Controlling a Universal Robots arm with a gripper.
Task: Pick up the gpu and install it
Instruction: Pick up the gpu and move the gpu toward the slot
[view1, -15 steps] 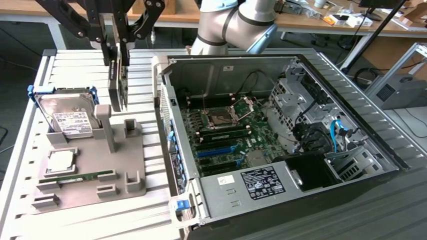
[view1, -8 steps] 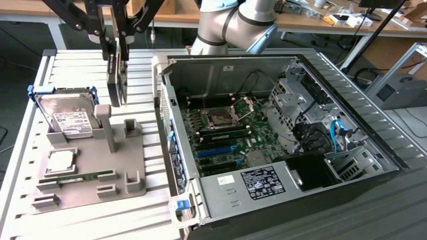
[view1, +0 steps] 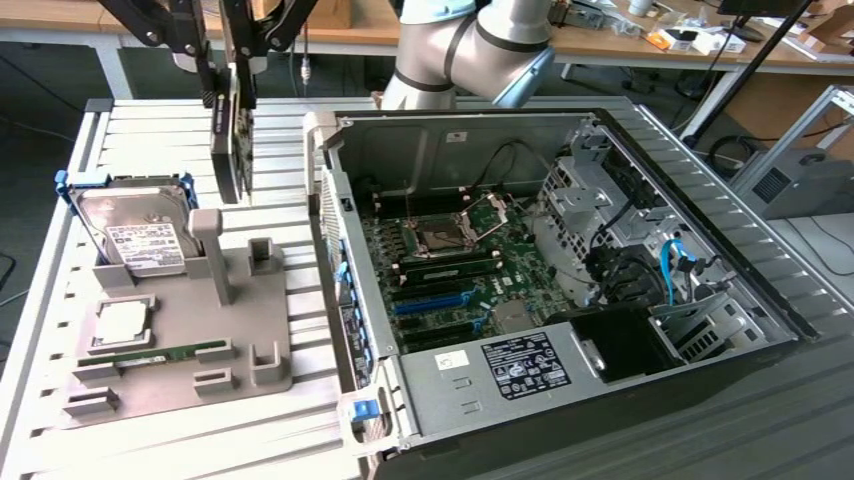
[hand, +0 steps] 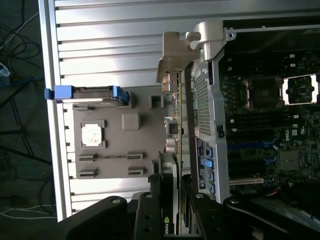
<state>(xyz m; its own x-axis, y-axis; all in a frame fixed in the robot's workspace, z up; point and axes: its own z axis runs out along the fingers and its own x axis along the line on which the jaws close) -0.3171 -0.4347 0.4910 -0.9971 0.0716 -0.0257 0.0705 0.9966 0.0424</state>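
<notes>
A hard drive (view1: 134, 235), processor (view1: 120, 320) and memory stick (view1: 154, 354) sit in a grey holder (view1: 254, 325).

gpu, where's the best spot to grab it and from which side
Grip the gpu by its upper edge, from above, a finger on each flat face, as the gripper does now. It is thin and hangs on edge, lower edge free.

Probably a robotics lab: open computer case (view1: 454, 140) on slatted metal table (view1: 147, 125), cluttered workbench (view1: 627, 47) behind.

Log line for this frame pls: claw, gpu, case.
claw: shut on gpu | gpu: held upright, outside case | case: open, gpu not installed
</notes>
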